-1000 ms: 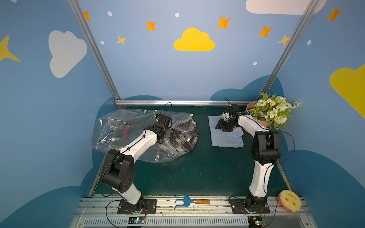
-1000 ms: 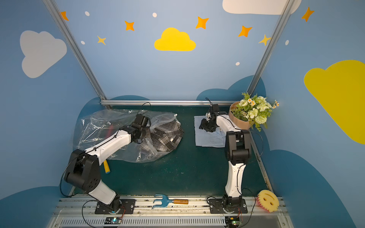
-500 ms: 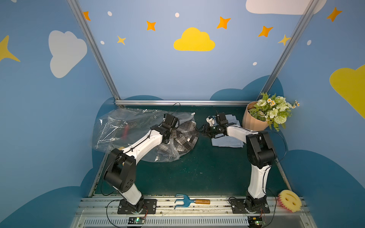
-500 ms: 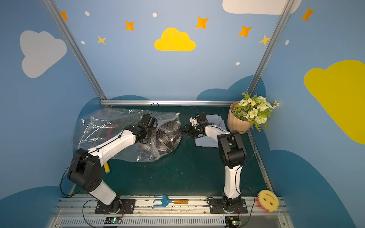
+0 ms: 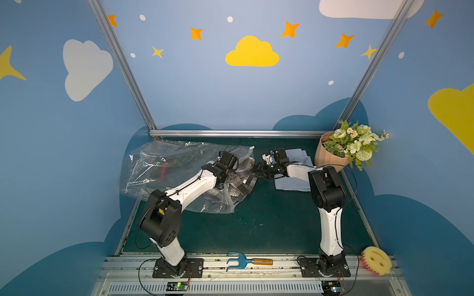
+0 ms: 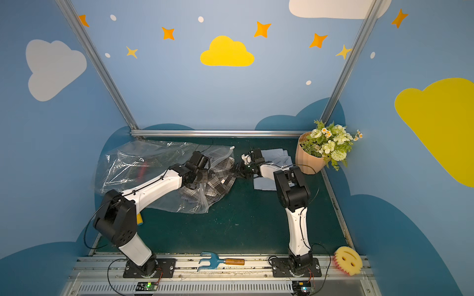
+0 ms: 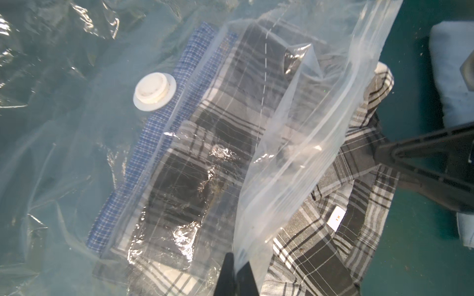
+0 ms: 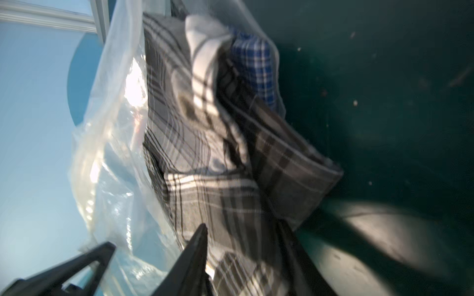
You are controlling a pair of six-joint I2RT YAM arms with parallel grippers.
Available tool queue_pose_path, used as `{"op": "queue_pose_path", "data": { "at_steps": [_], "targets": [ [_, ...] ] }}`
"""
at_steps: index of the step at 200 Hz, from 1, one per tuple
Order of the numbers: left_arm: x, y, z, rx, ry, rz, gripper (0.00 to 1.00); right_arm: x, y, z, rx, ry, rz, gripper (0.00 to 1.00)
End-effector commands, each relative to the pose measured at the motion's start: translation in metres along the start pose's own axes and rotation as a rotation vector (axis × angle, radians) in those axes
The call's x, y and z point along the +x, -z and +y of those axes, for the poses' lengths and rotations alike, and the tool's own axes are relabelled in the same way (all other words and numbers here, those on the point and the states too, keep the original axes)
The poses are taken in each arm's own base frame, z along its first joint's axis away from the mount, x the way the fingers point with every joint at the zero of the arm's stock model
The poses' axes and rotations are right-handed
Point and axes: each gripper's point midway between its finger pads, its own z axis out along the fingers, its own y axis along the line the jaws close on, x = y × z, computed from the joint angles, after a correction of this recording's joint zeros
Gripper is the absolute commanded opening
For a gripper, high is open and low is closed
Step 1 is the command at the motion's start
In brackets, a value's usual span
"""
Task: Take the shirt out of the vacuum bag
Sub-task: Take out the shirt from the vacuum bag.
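On the left gripper (image 7: 236,271) the jaws are clenched on a flap of the vacuum bag (image 7: 295,143) at its open mouth, holding the film up off the clothes. On the right gripper (image 8: 156,237) the jaws stand apart, with the plaid shirt's cloth in the gap; whether any cloth is pinched cannot be told. A second ago this gripper hung over the folded light-blue cloth (image 5: 295,183) near the flower pot (image 5: 329,156); now it has crossed to the bag's mouth and meets the shirt's edge. The left arm has also swung toward the middle of the desk (image 5: 269,217). The shirt lies partly out of the bag on the desk, its size label (image 7: 336,217) showing, the rest under the film beside a blue checked cloth (image 7: 159,133) and the round white valve (image 7: 154,91). The bag sprawls across the desk's far left.
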Motion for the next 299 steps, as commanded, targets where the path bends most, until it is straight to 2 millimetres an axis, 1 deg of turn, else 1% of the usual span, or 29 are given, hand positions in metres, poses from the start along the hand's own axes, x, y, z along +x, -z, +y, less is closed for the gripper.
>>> {"op": "queue_pose_path", "data": {
  "at_steps": [1,5,19,34,62,68,86,93,98,100,105,115,119,125,151,164,184,234,274,299],
  "targets": [
    [-0.001,-0.001,-0.005,0.007,0.006,0.004,0.03,-0.008,-0.005,0.012,-0.043,0.002,-0.007,0.35],
    [-0.001,-0.001,-0.005,0.007,0.006,0.004,0.03,-0.008,-0.005,0.012,-0.044,0.0,-0.009,0.33],
    [-0.001,-0.002,-0.004,0.006,0.004,0.004,0.03,-0.01,-0.003,0.021,-0.06,-0.003,-0.009,0.27],
    [0.001,-0.002,-0.004,0.004,0.002,0.007,0.03,-0.011,0.004,0.039,-0.076,0.022,-0.021,0.21],
    [0.004,-0.006,-0.005,0.007,0.002,0.013,0.04,-0.011,0.015,0.07,-0.074,0.07,-0.039,0.19],
    [0.003,-0.006,-0.006,0.01,0.004,0.012,0.03,-0.012,0.016,0.075,-0.074,0.075,-0.042,0.19],
    [0.003,-0.007,-0.007,0.014,0.005,0.015,0.03,-0.015,0.017,0.078,-0.074,0.073,-0.051,0.19],
    [0.003,-0.007,-0.007,0.015,0.003,0.016,0.03,-0.016,0.016,0.077,-0.068,0.069,-0.05,0.21],
    [0.003,-0.007,-0.007,0.015,0.003,0.015,0.03,-0.017,0.015,0.074,-0.06,0.062,-0.05,0.26],
    [0.003,-0.007,-0.008,0.016,0.003,0.014,0.03,-0.016,0.014,0.073,-0.054,0.058,-0.046,0.3],
    [0.002,-0.007,-0.008,0.015,0.002,0.013,0.03,-0.016,0.013,0.071,-0.045,0.051,-0.042,0.35],
    [0.002,-0.006,-0.007,0.013,0.001,0.01,0.03,-0.014,0.01,0.065,-0.026,0.04,-0.029,0.39],
    [0.002,-0.006,-0.007,0.012,0.0,0.009,0.03,-0.013,0.01,0.061,-0.018,0.034,-0.027,0.42],
    [0.002,-0.005,-0.006,0.011,-0.003,0.008,0.03,-0.011,0.009,0.056,-0.004,0.024,-0.027,0.45],
    [0.004,-0.007,-0.004,0.004,-0.005,0.013,0.03,-0.003,0.007,0.032,0.047,-0.02,-0.024,0.52],
    [0.005,-0.007,-0.005,0.008,-0.004,0.017,0.04,0.002,0.007,0.022,0.07,-0.038,-0.02,0.52],
    [0.003,-0.008,-0.008,0.016,-0.003,0.015,0.03,0.007,0.004,0.013,0.084,-0.053,-0.012,0.53],
    [0.002,-0.007,-0.008,0.016,-0.008,0.016,0.04,0.011,0.004,0.005,0.111,-0.057,-0.006,0.52],
    [0.002,-0.007,-0.01,0.021,-0.008,0.02,0.03,0.017,-0.007,-0.006,0.115,-0.089,0.014,0.51],
    [0.002,-0.006,-0.008,0.014,-0.011,0.014,0.04,0.022,-0.004,-0.01,0.141,-0.086,0.012,0.53]
  ]
}}
